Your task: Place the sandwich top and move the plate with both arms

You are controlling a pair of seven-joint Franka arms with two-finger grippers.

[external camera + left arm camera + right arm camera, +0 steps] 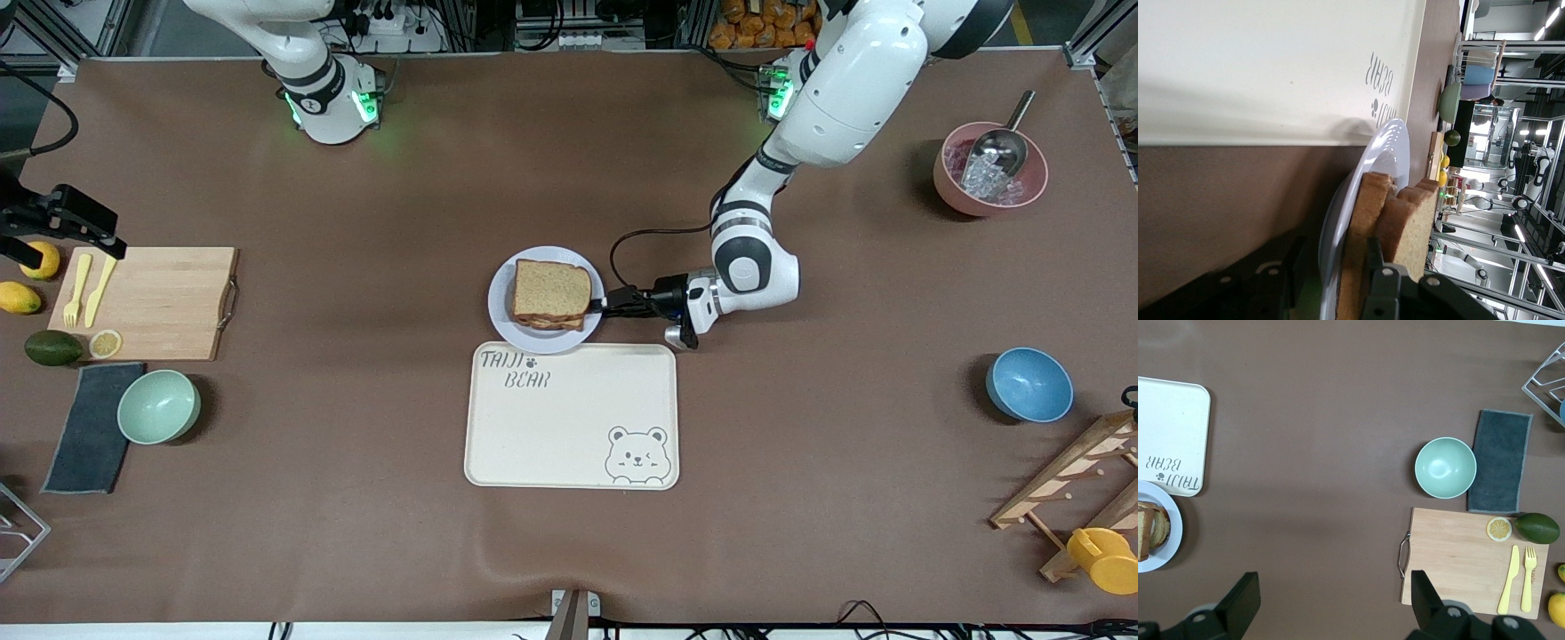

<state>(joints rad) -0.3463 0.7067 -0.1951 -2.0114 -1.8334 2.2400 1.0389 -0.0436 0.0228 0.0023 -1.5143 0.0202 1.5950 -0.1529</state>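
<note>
**Desk:** Jaws first: what is each pair doing?

**Photographer:** Those of the left gripper (pixel 597 307) stand apart, one finger under the plate's raised rim and one over it, at the edge toward the left arm's end of the table. I see a gap beside the rim, so I judge nothing is pinched yet. The right gripper (pixel 1335 580) hangs spread wide and empty over the right arm's end of the table, above the edge of the wooden cutting board (pixel 160 302). That arm waits.

**Desk:** And the task's things, nearest to the front camera first?

**Photographer:** Nearest lies the cream bear-printed tray (pixel 569 427), bare. Just beside its farther edge sits the pale plate (pixel 500 302). On it, the sandwich top (pixel 551 289) lies squarely over the filling and lower slice.

**Desk:** So what makes the step go well?

**Photographer:** The bread looks placed; the carry is what remains. My judgement: close on the rim alone, clear of the crust. Bring the right gripper to the plate's edge toward the right arm's end. Lift level and together, or the stack may slide.
</note>
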